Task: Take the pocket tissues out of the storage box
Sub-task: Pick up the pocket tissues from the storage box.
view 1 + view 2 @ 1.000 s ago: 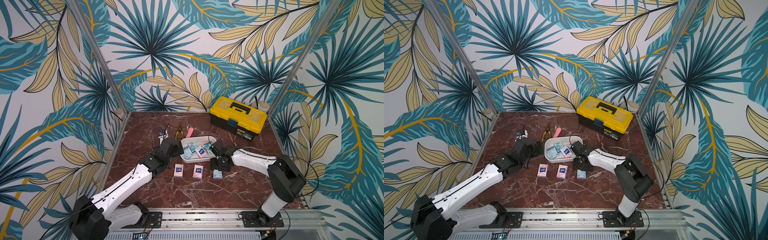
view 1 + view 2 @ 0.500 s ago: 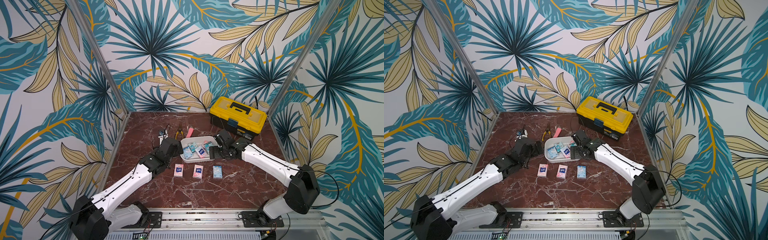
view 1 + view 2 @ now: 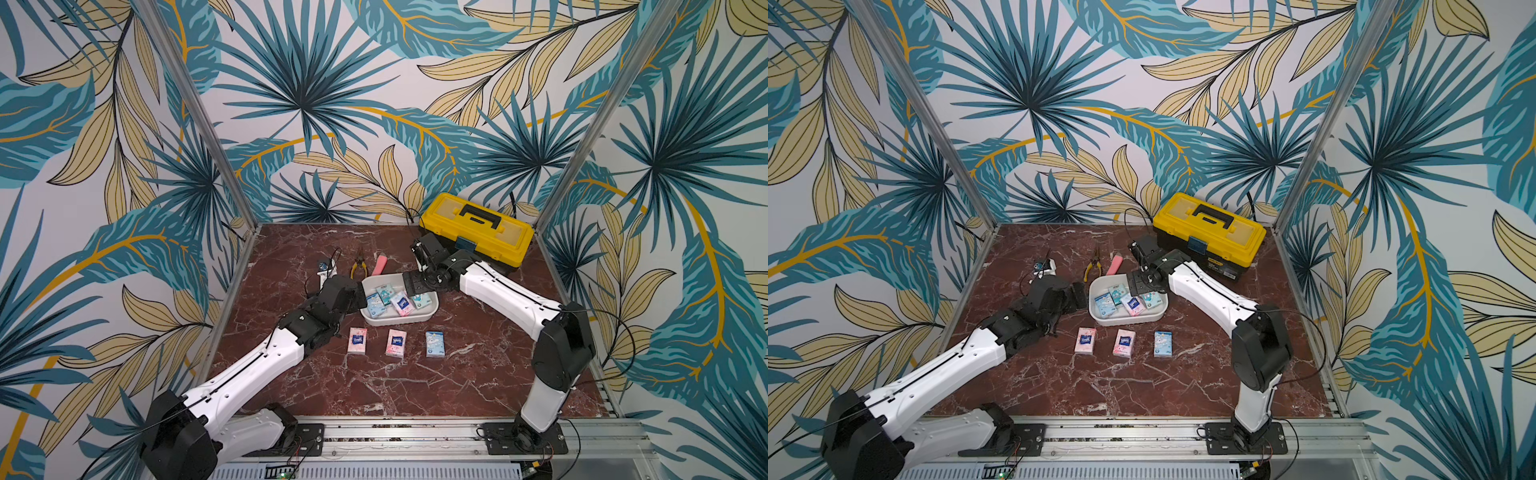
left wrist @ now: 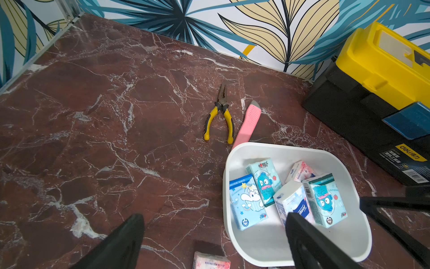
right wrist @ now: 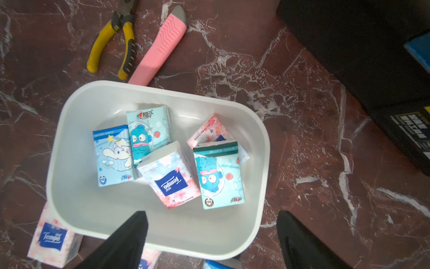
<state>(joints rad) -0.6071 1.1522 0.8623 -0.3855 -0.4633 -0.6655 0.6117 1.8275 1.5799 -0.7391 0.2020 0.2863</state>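
So, five tissues (image 5: 171,179) sit in the box (image 5: 69,116), three on the table (image 3: 374,386) just beside it. Left gripper (image 4: 214,216) and right gripper (image 5: 211,214) both spread apart, empty.

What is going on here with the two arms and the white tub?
Pocket tissues are being taken out of the storage box. Three packets lie in a row on the table in front of it; five are inside. The right pincer hovers open above the box, holding nothing; the left pincer sits open beside it.
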